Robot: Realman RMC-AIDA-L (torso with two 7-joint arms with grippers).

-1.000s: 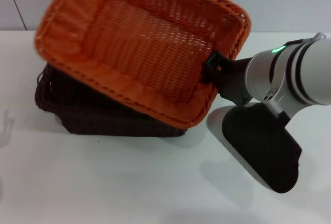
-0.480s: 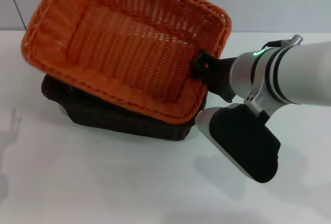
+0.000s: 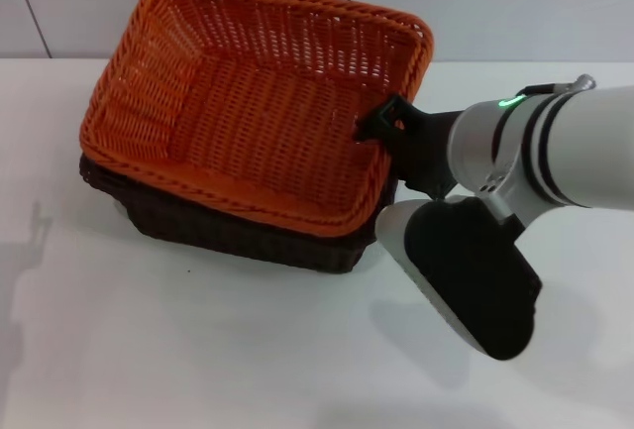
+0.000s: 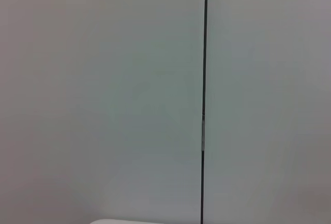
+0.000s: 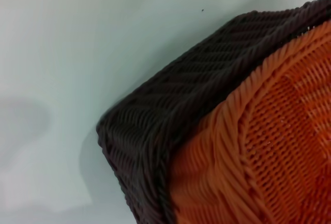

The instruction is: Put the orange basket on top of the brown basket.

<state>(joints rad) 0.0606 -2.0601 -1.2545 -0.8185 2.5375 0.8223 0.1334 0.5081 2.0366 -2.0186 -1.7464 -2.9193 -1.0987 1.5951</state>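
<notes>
The orange basket [image 3: 248, 112] sits nested on top of the brown basket [image 3: 228, 236], slightly skewed, left of centre on the white table in the head view. Only the brown basket's front wall and both front corners show beneath it. My right gripper [image 3: 388, 124] is opening on the orange basket's right rim, with one black finger [image 3: 380, 122] inside the rim. The right wrist view shows a corner of the brown basket [image 5: 170, 110] with the orange basket [image 5: 274, 146] inside it. My left gripper is out of view; its wrist view shows only the wall.
The white table [image 3: 198, 350] stretches in front of and beside the baskets. My right arm's forearm [image 3: 466, 280] hangs over the table right of the baskets. A pale wall [image 3: 495, 3] stands behind the table.
The orange basket has come down from a tilted hold above the brown basket and now rests still tilted in it. My right gripper has started to open on the rim.
</notes>
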